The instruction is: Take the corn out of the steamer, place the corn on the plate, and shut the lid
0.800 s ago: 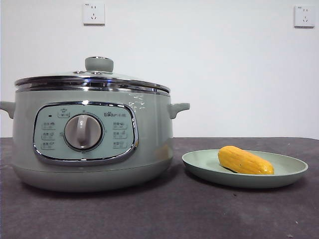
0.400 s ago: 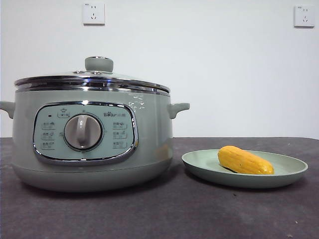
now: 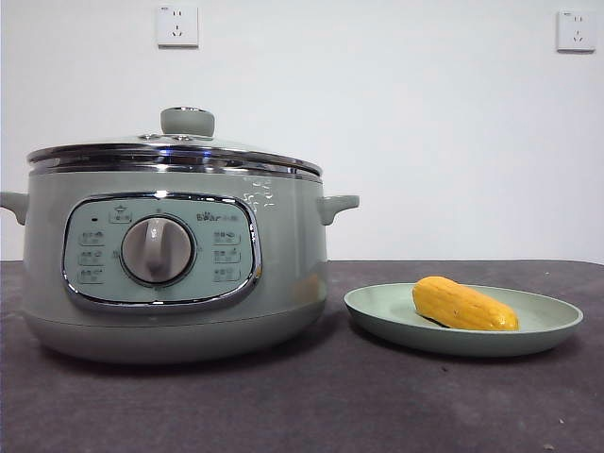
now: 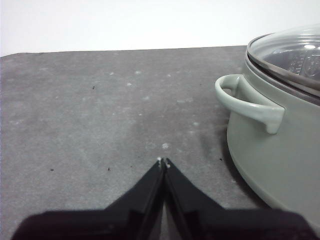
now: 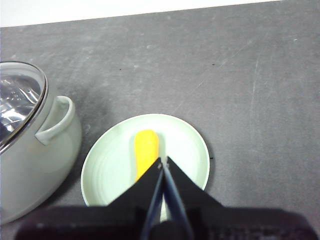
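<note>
The left gripper [image 4: 163, 162] hangs over bare tabletop just beside the steamer's [image 3: 175, 255] left side handle [image 4: 248, 102], its two black jaws pressed together at the tips and holding nothing. The right gripper [image 5: 163, 162] hovers above the plate [image 5: 187, 145], jaws likewise pinched to a point and empty, the tips over the corn [image 5: 146, 152] without touching it. Neither arm shows in the front view.

Toward the left edge of the tabletop [image 3: 311, 406] stands the sage-green Bear steamer, with a chrome-rimmed control panel [image 3: 160, 251] and a central dial [image 3: 158, 249]. The glass lid [image 3: 175, 151] sits flat on its rim, steel band level, pale green knob [image 3: 187, 121] upright on top. The left handle is cut off by the picture's edge in the front view; the small labels round the dial are too fine to read. Through the glass the inside shows only as glare and blurred metal.

To the right, just beside the steamer but apart from it, lies the pale green plate, and the yellow-orange corn rests on it, lying on its side, its lower edge hidden behind the plate's near rim.

The tabletop is dark grey, mottled, with pale specks and fine scratches. Behind it a plain white wall [image 3: 425, 142] carries two white sockets, one above the steamer [image 3: 177, 25] and one near the upper right corner [image 3: 576, 30].
</note>
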Tool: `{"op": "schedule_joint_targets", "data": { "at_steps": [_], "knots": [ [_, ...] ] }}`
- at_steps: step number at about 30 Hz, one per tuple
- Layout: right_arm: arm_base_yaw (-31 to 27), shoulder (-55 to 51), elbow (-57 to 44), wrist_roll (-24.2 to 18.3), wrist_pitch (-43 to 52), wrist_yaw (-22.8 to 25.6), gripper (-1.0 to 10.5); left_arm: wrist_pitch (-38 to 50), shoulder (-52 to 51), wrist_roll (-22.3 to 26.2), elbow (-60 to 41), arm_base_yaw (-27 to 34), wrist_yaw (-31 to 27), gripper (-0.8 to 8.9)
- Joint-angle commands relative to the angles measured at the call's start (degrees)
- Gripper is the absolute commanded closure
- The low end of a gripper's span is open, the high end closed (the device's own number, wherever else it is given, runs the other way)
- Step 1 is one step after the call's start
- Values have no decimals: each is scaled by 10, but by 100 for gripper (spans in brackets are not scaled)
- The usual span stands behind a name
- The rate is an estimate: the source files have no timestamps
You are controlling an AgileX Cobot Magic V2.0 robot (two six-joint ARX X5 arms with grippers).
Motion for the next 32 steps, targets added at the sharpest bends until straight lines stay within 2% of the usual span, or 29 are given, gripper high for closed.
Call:
{"op": "schedule_joint_targets", "data": {
  "at_steps": [1, 4, 6, 9, 13, 19, 25, 32],
  "knots": [
    [0, 0, -3, 7, 3, 0, 945, 3, -2, -4, -9, 2, 3, 817],
    [0, -1, -3, -3, 4, 0, 945, 2, -2, -4, -9, 2, 3, 817],
    [0, -5, -3, -37, 8, 2, 945, 2, -2, -4, -9, 2, 3, 817],
    [-17, -34, -12, -83, 20, 40, 945, 3, -2, -4, -9, 2, 3, 817],
    [-66, -94, -70, -118, 112, 38, 945, 3, -2, -4, -9, 2, 3, 817],
    [-149, -195, -204, -155, 257, -51, 945, 3, -2, -4, -9, 2, 3, 817],
    [-190, -261, -301, -156, 273, -50, 945, 3, -2, -4, -9, 2, 3, 817],
    [-214, -316, -353, -138, 278, -50, 945, 3, -2, -4, -9, 2, 3, 817]
  ]
}}
